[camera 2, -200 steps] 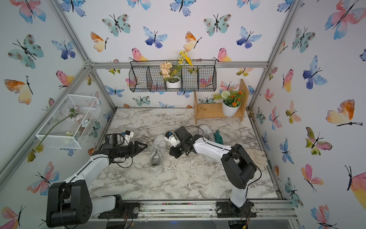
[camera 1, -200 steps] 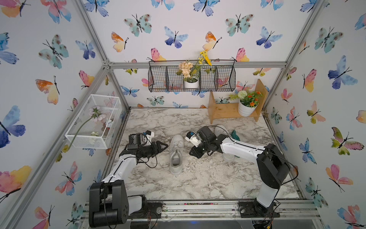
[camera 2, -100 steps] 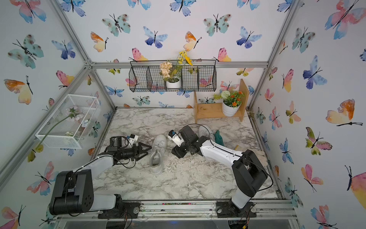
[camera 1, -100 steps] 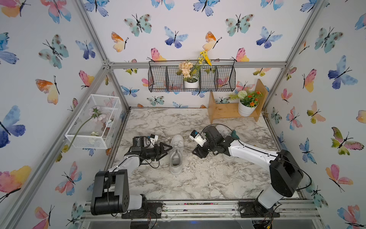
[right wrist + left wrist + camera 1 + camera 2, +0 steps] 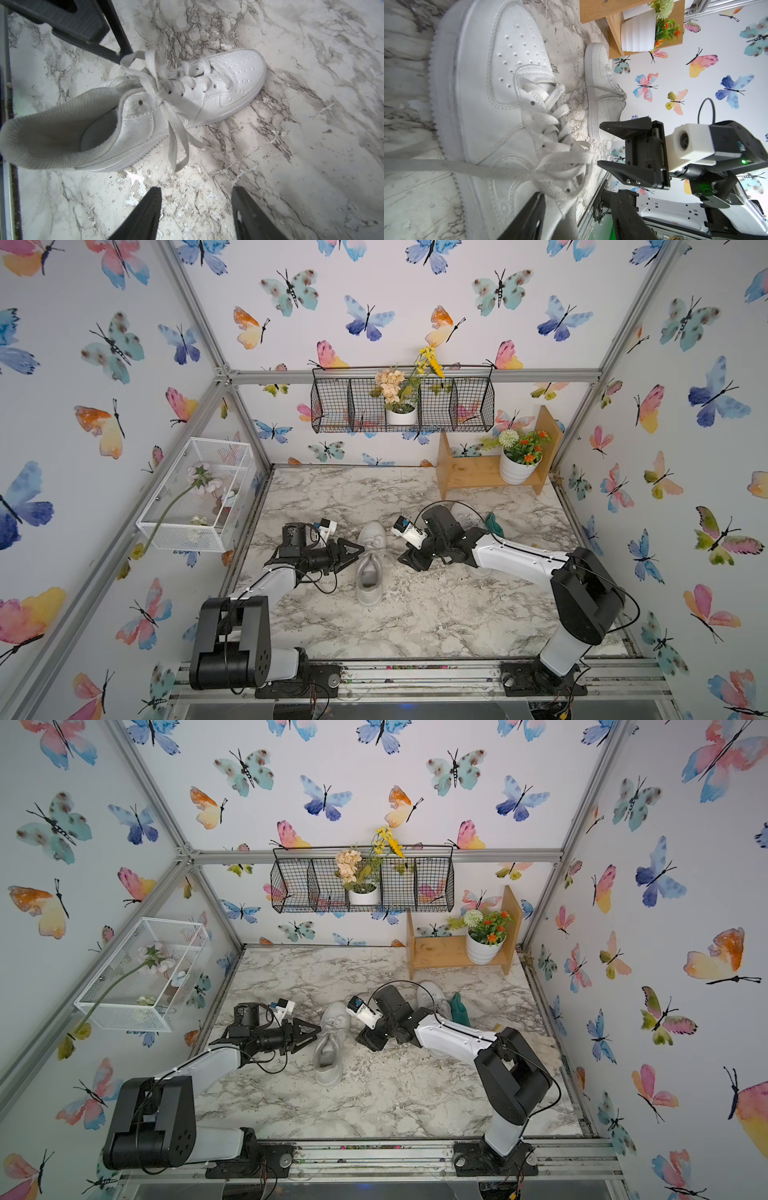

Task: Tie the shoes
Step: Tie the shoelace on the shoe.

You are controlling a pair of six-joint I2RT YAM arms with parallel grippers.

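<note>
1. Right wrist view showed the white sneaker on the worktop, its bow apparently tied.
2. Left fingers and right fingers flanked it, spread and empty, likely because the bow needed no pulling.

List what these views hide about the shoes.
- Far sneaker: middle and heel behind the right arm in both top views.
- Near sneaker: one lace runs off the left wrist view's edge.
- Left gripper: fingertip touching or merely overlapping the lace loop, right wrist view.
</note>
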